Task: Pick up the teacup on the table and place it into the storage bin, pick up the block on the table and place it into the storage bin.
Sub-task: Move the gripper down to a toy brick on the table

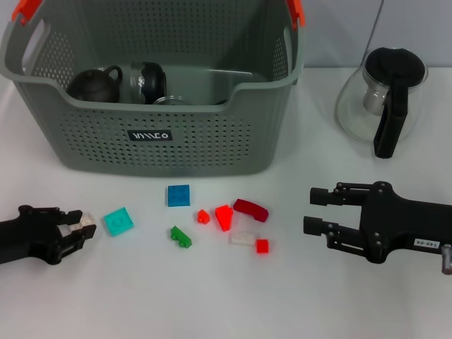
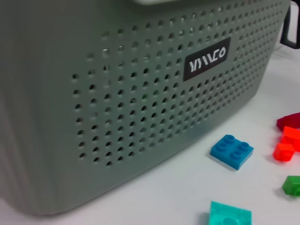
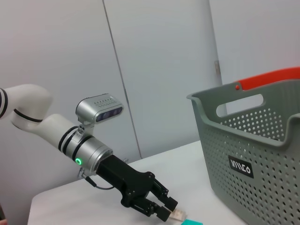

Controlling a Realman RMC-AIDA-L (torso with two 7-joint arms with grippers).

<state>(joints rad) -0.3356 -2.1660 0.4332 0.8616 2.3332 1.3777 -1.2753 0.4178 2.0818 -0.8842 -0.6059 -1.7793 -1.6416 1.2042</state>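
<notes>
Block (image 1: 86, 219) in left claw (image 1: 79, 229), low

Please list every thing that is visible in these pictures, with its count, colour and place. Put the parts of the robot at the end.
storage bin: one, grey with orange handle clips, at the back left of the table.
dark teapot: one, inside the bin with other dark and glass items.
glass pot: one, clear with black lid and handle, at the back right.
blue block: one, in front of the bin.
teal block: one, left of the blue block.
green block: one, small, mid table.
red blocks: about four, right of the green one.
clear block: one, among the red ones.
left gripper: one, black, front left, shut on a pale block.
right gripper: one, black, front right, open.
</notes>
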